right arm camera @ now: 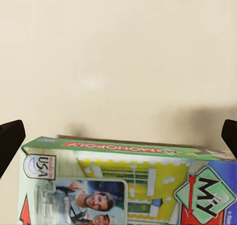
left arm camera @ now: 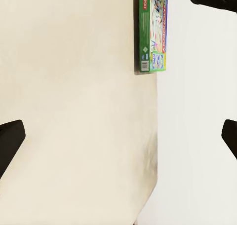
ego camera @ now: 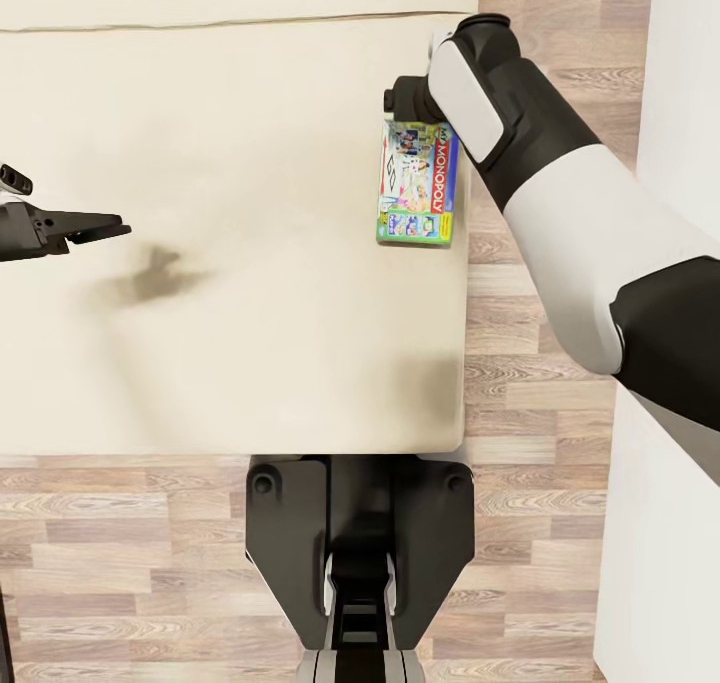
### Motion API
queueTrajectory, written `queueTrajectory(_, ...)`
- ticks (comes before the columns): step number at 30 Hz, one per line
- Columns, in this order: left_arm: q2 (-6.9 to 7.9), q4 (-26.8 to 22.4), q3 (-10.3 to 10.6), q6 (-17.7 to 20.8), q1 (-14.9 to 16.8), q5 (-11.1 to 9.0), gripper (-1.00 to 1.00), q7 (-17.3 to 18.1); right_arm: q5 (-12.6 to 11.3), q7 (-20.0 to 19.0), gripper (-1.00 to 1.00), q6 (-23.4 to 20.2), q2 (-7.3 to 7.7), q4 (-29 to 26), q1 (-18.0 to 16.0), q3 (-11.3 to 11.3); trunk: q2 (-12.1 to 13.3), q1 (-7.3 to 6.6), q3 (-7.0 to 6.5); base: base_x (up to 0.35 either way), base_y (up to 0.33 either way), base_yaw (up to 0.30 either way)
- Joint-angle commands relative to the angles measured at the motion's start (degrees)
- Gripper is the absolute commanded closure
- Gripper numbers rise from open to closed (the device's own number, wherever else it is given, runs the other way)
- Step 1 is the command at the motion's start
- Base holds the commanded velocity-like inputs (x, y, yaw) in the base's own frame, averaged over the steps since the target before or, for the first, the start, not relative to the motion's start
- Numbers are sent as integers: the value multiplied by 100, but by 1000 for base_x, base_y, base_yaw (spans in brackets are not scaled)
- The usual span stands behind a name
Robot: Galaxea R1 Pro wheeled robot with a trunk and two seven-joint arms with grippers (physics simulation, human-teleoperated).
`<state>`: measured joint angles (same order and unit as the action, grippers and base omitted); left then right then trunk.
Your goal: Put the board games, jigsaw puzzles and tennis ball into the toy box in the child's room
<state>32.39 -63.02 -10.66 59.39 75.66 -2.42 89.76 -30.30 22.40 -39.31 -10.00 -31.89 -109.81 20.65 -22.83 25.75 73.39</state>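
Reaching over the bed (ego camera: 230,263) right now, and the step in hand looks like picking up the Monopoly box (ego camera: 417,185). It's lying flat on the beige mattress, close to the edge on the robot's right side, long side running along that edge, with wood floor (ego camera: 520,263) just past it. No other toys around it that I can see.

The right hand (right arm camera: 118,136) is hovering above the far short end of the box, fingers spread wide with nothing between them. From its wrist view the green top edge with the red lettering sits between the two dark fingertips (right arm camera: 11,141), so the line-up looks decent. I can't tell how much gap is left above the box.

The left hand (ego camera: 95,229) is way off on the other side of the mattress, also spread wide and empty, just hanging there.

My take on doing this well: the box is thin and flat, so pinching it from straight above won't give much to bite on. I'd come down at the end near the mattress edge, get one finger under or over that thin side, and close slowly. The mattress is soft, so pressing in a bit could help. Watch out for shoving it off onto the floor.
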Motion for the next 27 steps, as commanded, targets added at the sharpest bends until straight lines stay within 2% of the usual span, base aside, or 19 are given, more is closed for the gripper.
queueTrajectory(1, 3, 0, 2, 61, 1, 1, -100, 24, -55, 53, -100, -7, 0, -2, -11, 18, -9, 4, 6, 0, 0, 0)
queueTrajectory(27, 4, 0, 2, 61, 1, 1, -100, 24, -63, 54, -100, 1, 0, 51, -40, 18, -9, 4, 6, 0, 0, 0)
